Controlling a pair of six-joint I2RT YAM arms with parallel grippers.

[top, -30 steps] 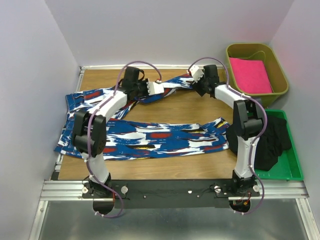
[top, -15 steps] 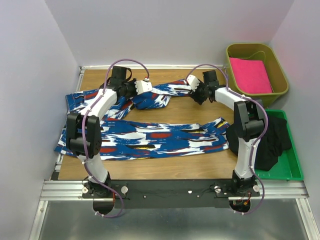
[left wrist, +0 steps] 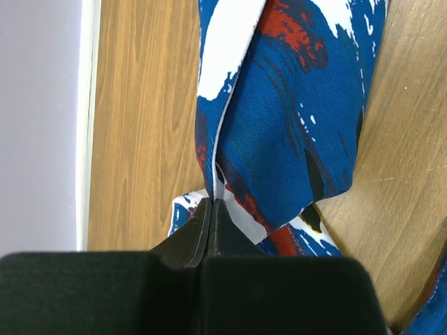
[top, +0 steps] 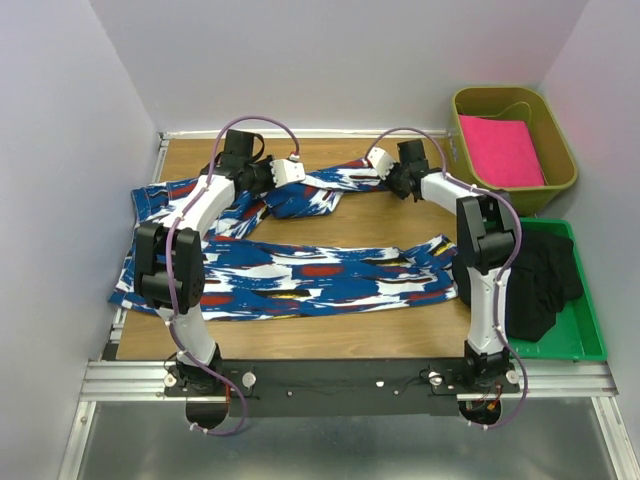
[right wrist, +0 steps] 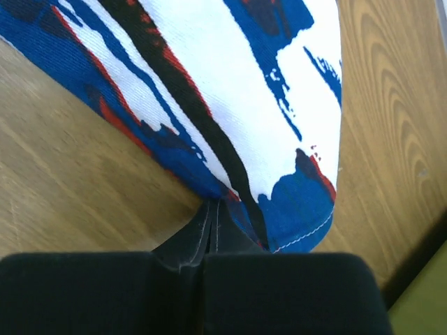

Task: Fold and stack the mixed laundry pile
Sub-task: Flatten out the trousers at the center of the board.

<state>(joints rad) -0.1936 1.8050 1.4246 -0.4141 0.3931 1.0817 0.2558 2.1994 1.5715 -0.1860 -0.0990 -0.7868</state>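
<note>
I read both jaws clamped on the blue cloth (top: pixel 300 272), its far strip running left-right between them over the worktop (top: pixel 390 215).

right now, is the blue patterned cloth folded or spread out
Spread out: the blue cloth lies in two long strips across the table; left gripper and right gripper pinch the far strip.

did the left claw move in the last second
Yes. In the top view the left claw, shut on the blue cloth, has shifted left, farther from the olive bin.
</note>
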